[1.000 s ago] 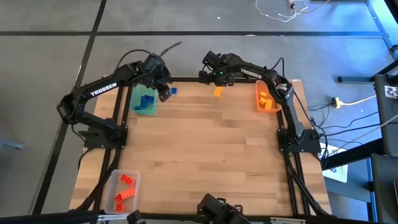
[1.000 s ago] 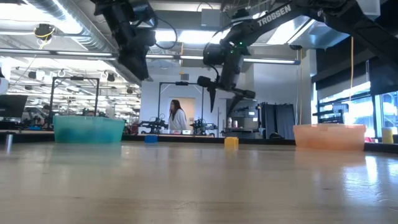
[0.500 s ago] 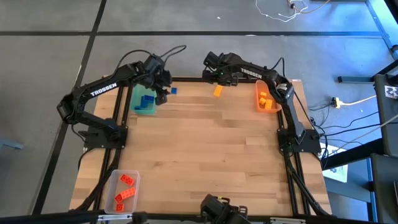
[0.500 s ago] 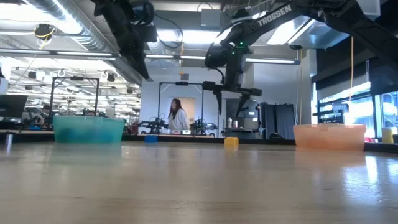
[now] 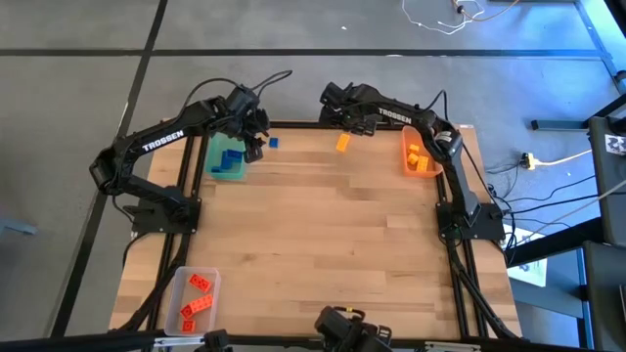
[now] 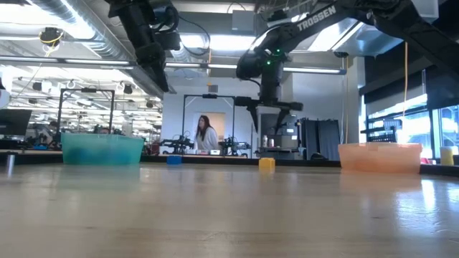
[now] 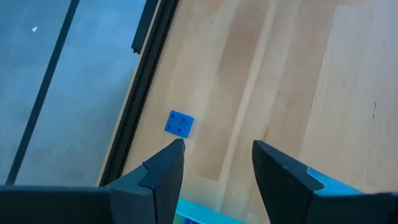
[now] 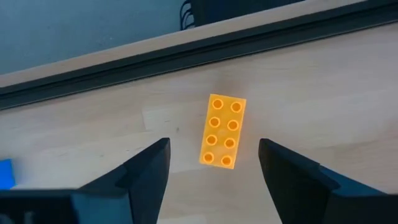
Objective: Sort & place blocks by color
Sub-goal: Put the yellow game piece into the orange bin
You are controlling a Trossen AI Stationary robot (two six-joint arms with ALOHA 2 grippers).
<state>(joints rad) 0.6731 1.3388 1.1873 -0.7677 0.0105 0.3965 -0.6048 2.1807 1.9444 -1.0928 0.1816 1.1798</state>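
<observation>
The high view looks straight down on the whole table (image 5: 313, 244); the low view sits at tabletop level, facing the far edge (12 o'clock overhead). Each wrist view looks down from close range — both share the blue block (image 7: 179, 123) (image 8: 5, 173).

**A robotics lab on an open industrial floor**

The table (image 5: 323, 244) is a butcher-block top in a black metal frame, with two arms marked "Trossen" bolted to its sides. Beyond the table, the low view shows a long hall: exposed ducts (image 6: 79, 32) and strip lights overhead, rows of benches with more rigs and monitors (image 6: 14, 122), and a person (image 6: 206, 135) standing among them. Around the table the floor is grey concrete, with loose cables (image 5: 548, 161) trailing across it.
</observation>
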